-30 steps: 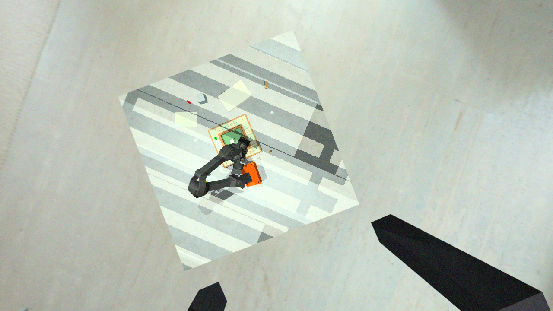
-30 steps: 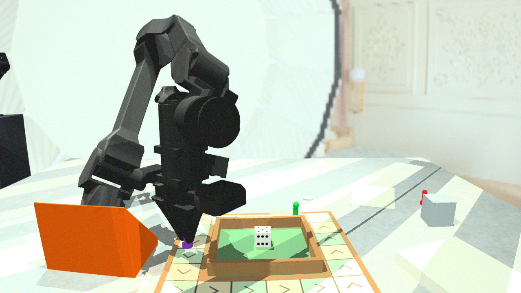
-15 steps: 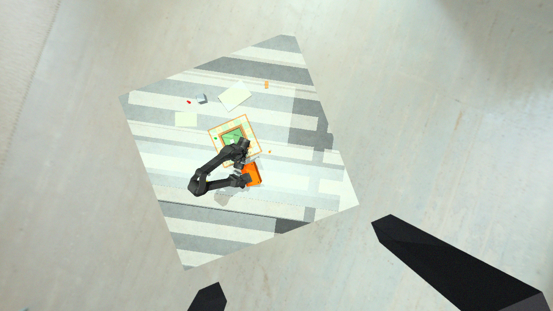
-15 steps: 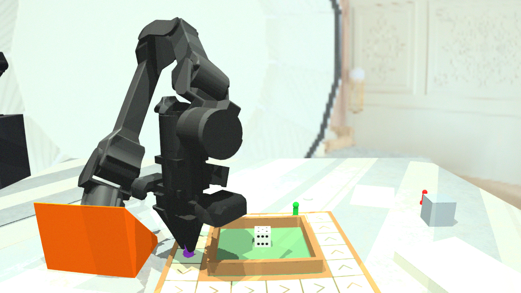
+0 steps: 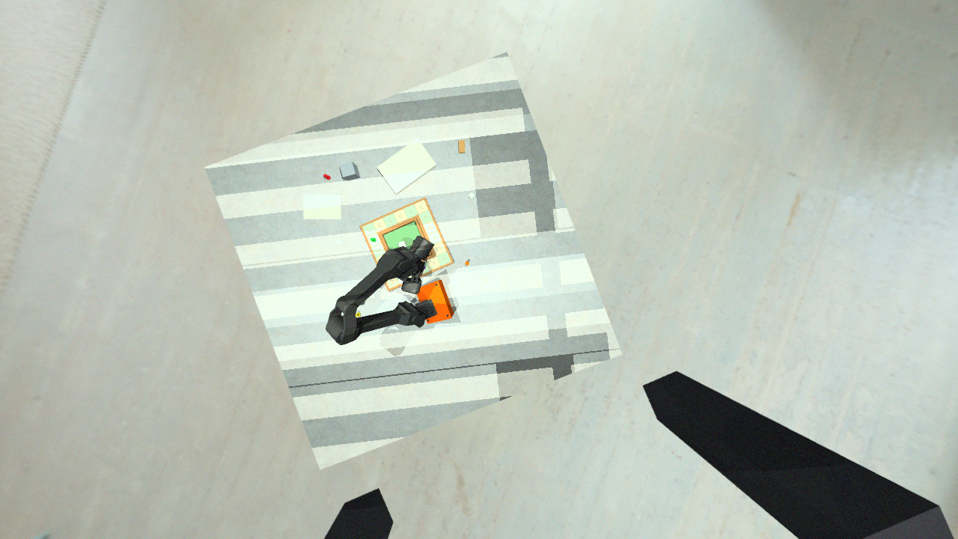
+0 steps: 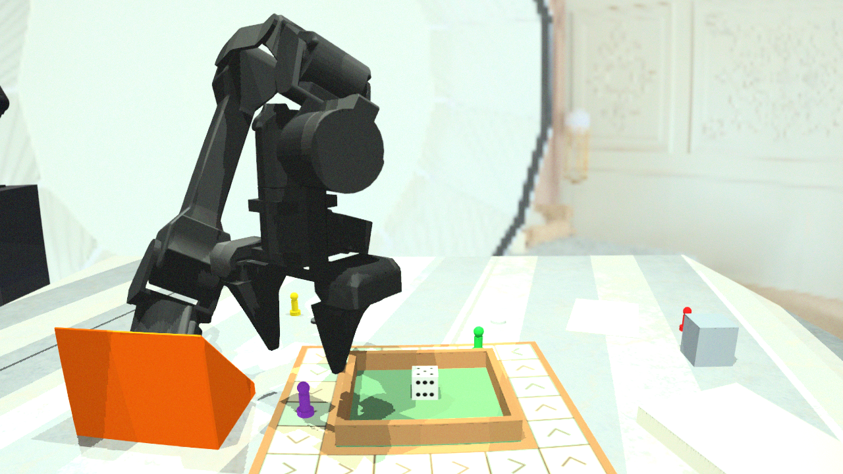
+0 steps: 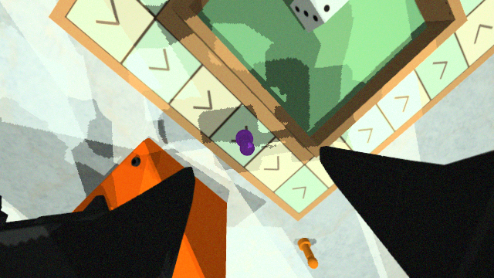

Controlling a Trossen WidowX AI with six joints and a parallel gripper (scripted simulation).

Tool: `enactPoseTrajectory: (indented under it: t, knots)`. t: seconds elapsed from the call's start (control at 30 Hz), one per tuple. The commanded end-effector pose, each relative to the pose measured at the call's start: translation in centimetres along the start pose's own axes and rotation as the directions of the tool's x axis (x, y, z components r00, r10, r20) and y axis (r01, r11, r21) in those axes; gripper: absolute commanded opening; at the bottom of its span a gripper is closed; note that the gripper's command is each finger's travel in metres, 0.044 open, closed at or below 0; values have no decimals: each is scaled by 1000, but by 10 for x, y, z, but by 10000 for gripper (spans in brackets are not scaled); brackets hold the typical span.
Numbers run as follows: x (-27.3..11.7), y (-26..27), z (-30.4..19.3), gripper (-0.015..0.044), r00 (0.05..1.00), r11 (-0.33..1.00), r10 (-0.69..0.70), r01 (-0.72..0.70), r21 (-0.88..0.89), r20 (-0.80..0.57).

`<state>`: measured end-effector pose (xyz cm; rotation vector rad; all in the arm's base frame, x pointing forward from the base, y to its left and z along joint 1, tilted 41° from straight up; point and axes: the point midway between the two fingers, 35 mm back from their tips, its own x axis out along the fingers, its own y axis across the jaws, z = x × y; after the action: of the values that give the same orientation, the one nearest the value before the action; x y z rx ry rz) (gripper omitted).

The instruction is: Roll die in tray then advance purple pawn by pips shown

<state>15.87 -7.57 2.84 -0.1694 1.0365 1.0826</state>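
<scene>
Wrist view: my tool [image 7: 255,170] is released above pawn [image 7: 245,142]; it looks light, tippy, best pinched at the neck.

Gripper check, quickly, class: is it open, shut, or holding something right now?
Gripper: open, holding nothing; the purple pawn stands free on its board square beneath the spread fingers.

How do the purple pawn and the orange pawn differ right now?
The purple pawn stands upright; the orange pawn lies on its side. Purple sits on a board square beside the tray; orange lies off the board on the table. Purple is just ahead of the open end effector; orange lies below it in the wrist view. Neither is held.
</scene>
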Motion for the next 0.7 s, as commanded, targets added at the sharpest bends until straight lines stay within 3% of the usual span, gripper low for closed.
enactPoseTrajectory:
  t: [0.0, 0.13, 0.3, 0.67]
  knots:
    - [-7, 3, 0, 440, 1000, 1000, 11, -11, 16, -3]
    - [-38, 3, 9, 440, 1000, 929, 11, -9, 369, -4]
    - [-79, 10, 21, 440, 1000, 661, 13, -5, 751, -4]
    - [-78, 9, 22, 440, 1000, 668, 9, -7, 744, 1]
